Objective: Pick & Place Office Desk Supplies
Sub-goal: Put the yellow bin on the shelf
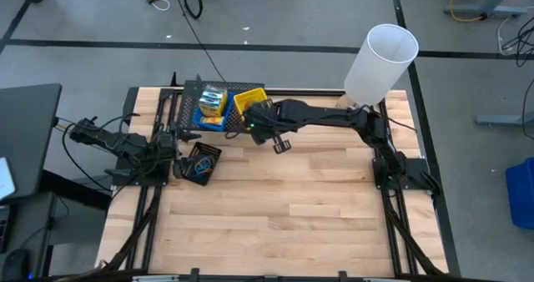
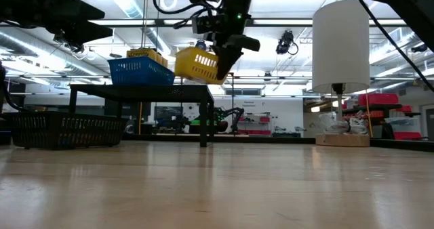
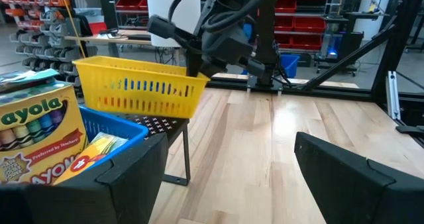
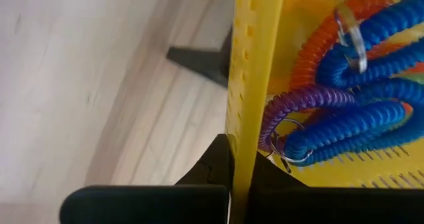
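A yellow bin (image 1: 249, 101) with blue, orange and purple coiled loops (image 4: 351, 105) inside sits tilted over the black wire-mesh rack (image 1: 188, 115) at the table's far side. My right gripper (image 1: 265, 122) is shut on it. Beside it on the rack stands a blue bin (image 1: 210, 108) with crayon boxes (image 3: 36, 134). A black bin (image 1: 198, 163) holding more loops rests on the table in front of the rack. My left gripper (image 3: 232, 177) stands open and level at the table's left, next to the rack, with nothing between its fingers. My right gripper pinches the yellow bin's side wall (image 4: 254, 138) at its rim, one finger inside the bin and one outside. The fingers slant down from above, from the table's right side. The bin (image 2: 196, 64) is tilted just over the rack's top; whether it touches the rack I cannot tell.
A tall white cylinder (image 1: 380, 61) stands at the table's far right corner. A dark laptop (image 1: 25, 132) sits off the table's left edge. Bare wood (image 1: 292, 207) fills the table's middle and near side.
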{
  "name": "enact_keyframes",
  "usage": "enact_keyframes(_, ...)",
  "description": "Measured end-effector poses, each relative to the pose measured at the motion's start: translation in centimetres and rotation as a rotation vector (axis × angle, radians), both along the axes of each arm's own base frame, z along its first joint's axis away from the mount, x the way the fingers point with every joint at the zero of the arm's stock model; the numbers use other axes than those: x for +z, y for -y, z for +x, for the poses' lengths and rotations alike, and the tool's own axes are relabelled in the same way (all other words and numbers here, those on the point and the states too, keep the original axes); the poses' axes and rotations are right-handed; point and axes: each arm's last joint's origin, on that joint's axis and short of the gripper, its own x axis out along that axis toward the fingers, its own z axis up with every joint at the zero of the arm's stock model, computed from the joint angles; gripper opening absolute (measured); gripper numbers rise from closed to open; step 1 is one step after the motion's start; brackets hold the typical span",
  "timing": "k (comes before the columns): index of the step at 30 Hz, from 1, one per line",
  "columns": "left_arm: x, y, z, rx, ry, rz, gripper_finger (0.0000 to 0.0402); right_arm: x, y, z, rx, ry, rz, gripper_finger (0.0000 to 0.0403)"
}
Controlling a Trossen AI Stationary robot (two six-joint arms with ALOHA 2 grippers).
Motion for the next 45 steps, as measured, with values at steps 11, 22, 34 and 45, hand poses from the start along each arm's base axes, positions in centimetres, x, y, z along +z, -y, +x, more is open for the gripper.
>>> enact_keyframes(11,0.0,0.0,0.0,0.000,0.005,-0.003,0.0335,1.2,1.1,-0.6,-0.041,0.005,0.091,0.0000)
enact_keyframes(22,0.2,0.0,0.0,0.000,0.023,-0.003,0.0335,-0.8,1.8,0.7,-0.047,-0.007,0.103,0.0000)
enact_keyframes(34,0.3,0.0,0.0,0.000,0.029,-0.007,0.0335,-0.5,1.8,1.1,-0.028,0.032,0.098,0.0000)
enact_keyframes(45,0.3,0.0,0.0,0.000,0.028,-0.005,0.0335,-0.5,1.0,1.2,-0.023,0.022,0.066,0.0040)
